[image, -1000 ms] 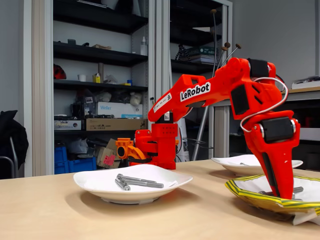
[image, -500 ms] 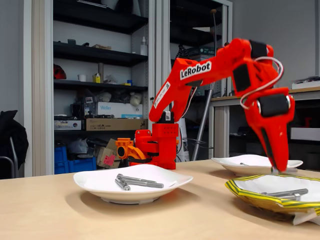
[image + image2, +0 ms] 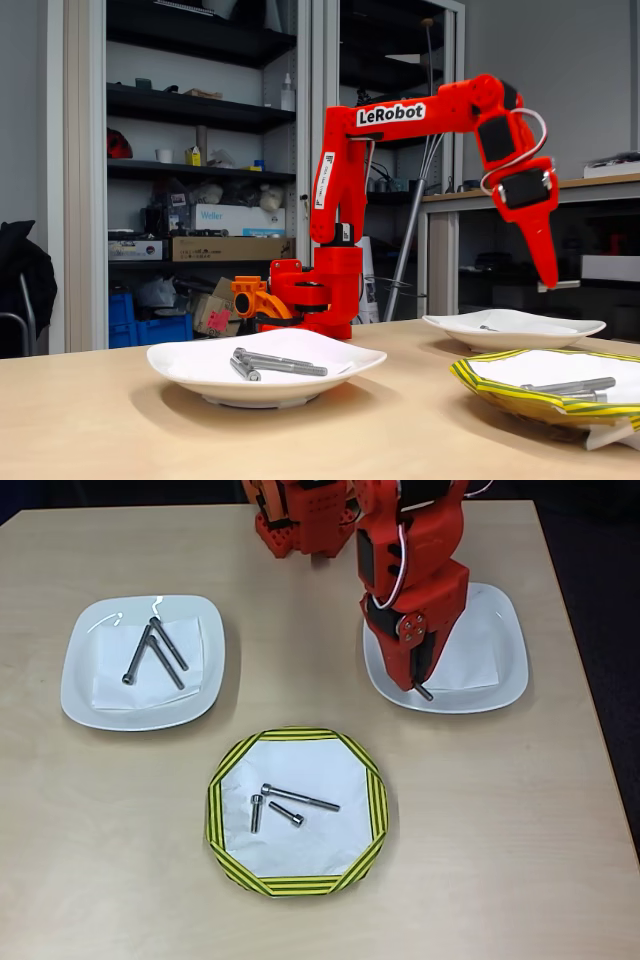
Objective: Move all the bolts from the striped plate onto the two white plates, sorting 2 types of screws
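nearest the overhead camera's bottom edge sits the striped plate (image 3: 297, 813). three bolts (image 3: 300, 799) lie on its white middle: one long one pointing left to right with a small tilt, and two short ones below it, one standing up-and-down in the picture, one slanted.

farther back on the left, a white plate (image 3: 143, 660) has three long bolts (image 3: 153, 652) in a loose fan, heads mostly toward the far edge.

farther back on the right, the gripper (image 3: 419, 685) hangs in the air over the other white plate (image 3: 500, 650). it is pinching a short bolt (image 3: 558, 286), which lies flat and sticks out sideways in the fixed view. i think the drop is next, and it goes straight down, since the plate is right under the bolt.
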`<move>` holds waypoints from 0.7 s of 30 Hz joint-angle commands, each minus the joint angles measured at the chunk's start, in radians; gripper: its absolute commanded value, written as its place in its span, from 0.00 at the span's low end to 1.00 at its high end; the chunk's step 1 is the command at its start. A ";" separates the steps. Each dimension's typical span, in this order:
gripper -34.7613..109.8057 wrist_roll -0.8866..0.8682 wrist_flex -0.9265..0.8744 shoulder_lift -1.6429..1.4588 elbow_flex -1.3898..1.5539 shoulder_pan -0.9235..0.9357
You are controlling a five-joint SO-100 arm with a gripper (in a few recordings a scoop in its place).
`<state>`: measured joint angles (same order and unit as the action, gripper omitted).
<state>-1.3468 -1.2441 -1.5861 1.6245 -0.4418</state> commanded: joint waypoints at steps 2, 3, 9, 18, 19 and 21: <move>0.24 -0.201 0.087 -0.186 0.224 -0.129; 0.24 -0.235 0.106 -0.215 0.268 -0.153; 0.33 -0.330 0.196 -0.353 0.451 -0.218; 0.36 -0.201 0.242 -0.334 0.419 -0.146; 0.36 -0.169 0.253 -0.322 0.403 -0.130; 0.35 -0.078 0.279 -0.285 0.359 -0.087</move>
<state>-1.5048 -0.9879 -1.8807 2.0463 -0.5614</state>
